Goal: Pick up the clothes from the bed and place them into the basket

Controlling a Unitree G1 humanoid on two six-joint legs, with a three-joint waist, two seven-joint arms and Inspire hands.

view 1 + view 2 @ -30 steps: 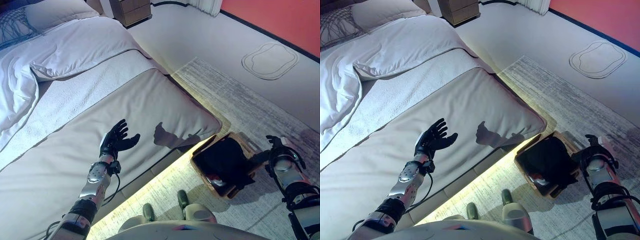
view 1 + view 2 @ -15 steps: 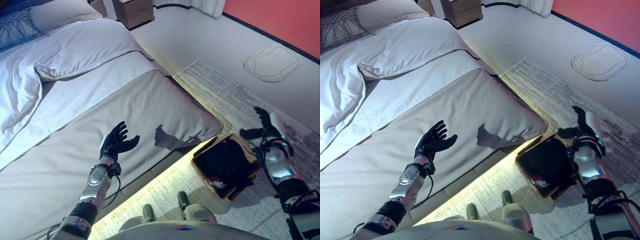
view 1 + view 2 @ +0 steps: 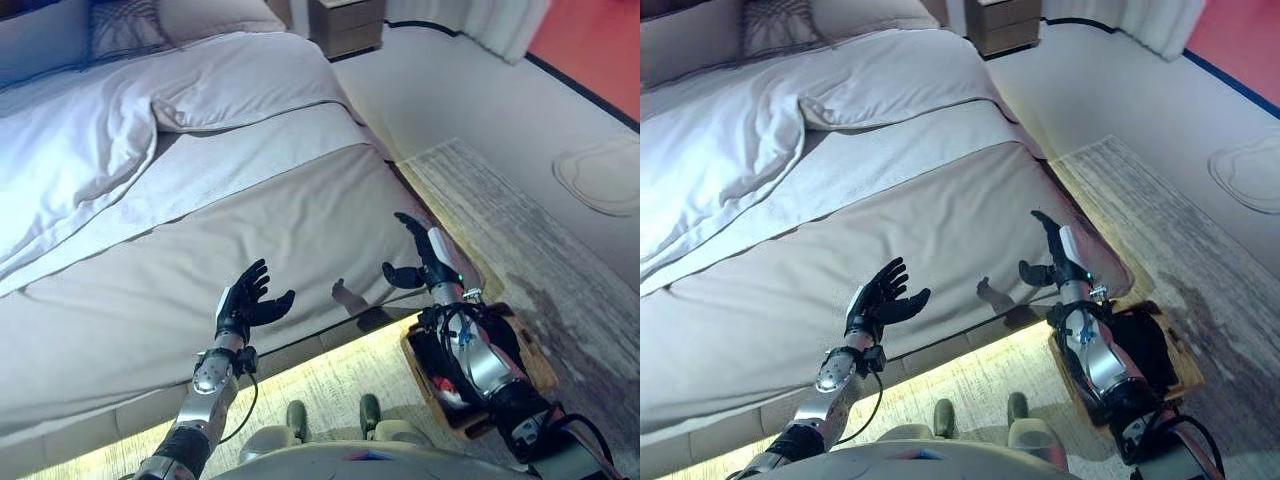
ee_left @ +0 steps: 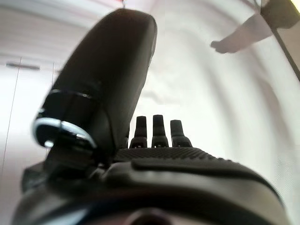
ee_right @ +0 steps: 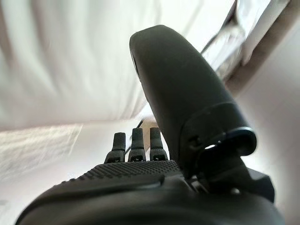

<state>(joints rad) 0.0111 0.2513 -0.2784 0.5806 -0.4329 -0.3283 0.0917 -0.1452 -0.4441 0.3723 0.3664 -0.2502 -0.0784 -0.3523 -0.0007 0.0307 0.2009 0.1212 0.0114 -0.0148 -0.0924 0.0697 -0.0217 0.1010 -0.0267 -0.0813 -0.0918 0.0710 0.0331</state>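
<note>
Now both hands, left (image 3: pixel 245 303) and right (image 3: pixel 425 262), hover empty with fingers spread over the bed (image 3: pixel 200 230), where no loose clothes show, while dark clothes (image 3: pixel 1145 350) lie in the basket (image 3: pixel 535 365) just under the right arm

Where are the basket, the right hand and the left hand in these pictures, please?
basket (image 3: pixel 538 362): left eye view, on its wooden rim at the far side.
right hand (image 3: pixel 421 262): left eye view, on the palm.
left hand (image 3: pixel 876 302): right eye view, on the palm.
</note>
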